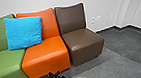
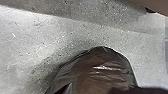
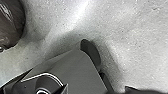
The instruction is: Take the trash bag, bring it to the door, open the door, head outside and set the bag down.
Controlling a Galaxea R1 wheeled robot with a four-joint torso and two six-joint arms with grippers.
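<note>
Trash bag (image 2: 102, 75) has grey floor (image 2: 32, 32) beyond its rounded edge.

Cushion (image 1: 24, 32) across two seats (image 1: 46, 50), wall (image 1: 33, 3) behind.

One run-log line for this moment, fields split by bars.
place: indoors | seats: green, orange, brown | blue cushion: leaning across green and orange backs | trash bag: in view, grip unclear
</note>
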